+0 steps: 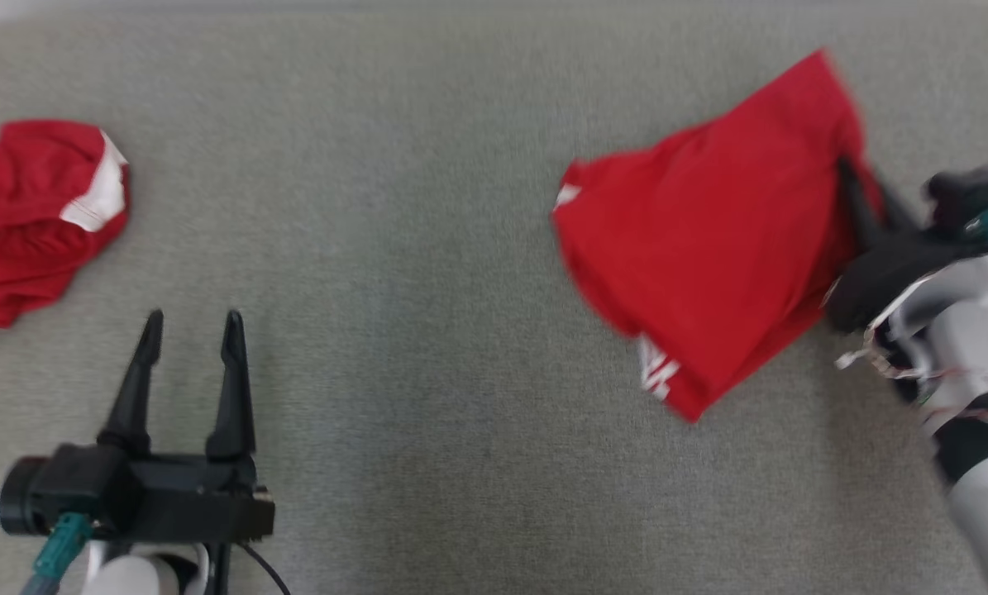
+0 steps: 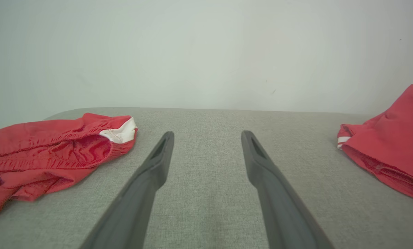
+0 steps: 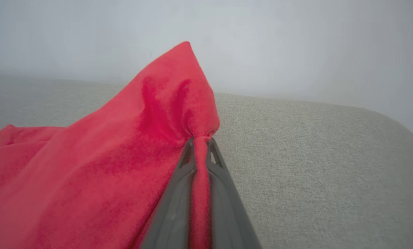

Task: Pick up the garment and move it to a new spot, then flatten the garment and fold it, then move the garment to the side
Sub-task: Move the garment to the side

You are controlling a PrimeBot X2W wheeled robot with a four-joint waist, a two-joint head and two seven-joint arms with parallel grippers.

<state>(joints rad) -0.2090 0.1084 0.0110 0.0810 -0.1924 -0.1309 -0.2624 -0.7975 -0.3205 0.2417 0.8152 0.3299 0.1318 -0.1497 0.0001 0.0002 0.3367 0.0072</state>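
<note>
A bench covered in grey woven fabric spreads across the head view, with a pale wall behind it. On its right half is the task's thing, a soft red cloth garment with white trim. It is partly doubled over itself, its far right corner drawn up into a peak while the rest lies on the bench. A second, crumpled red garment with a white band sits well apart at the left edge. The right pincer is clamped nearly closed on a thin gathered ridge of the red cloth just below that peak. The left pincer stands wide and empty over bare bench at the lower left. The cloth looks light, limp and slightly slick, so it should drape and trail rather than keep its shape. Held by one corner it is likely to swing and bunch; a hemmed edge looks the surer hold, with the free pincer taking an opposite corner for flattening
</note>
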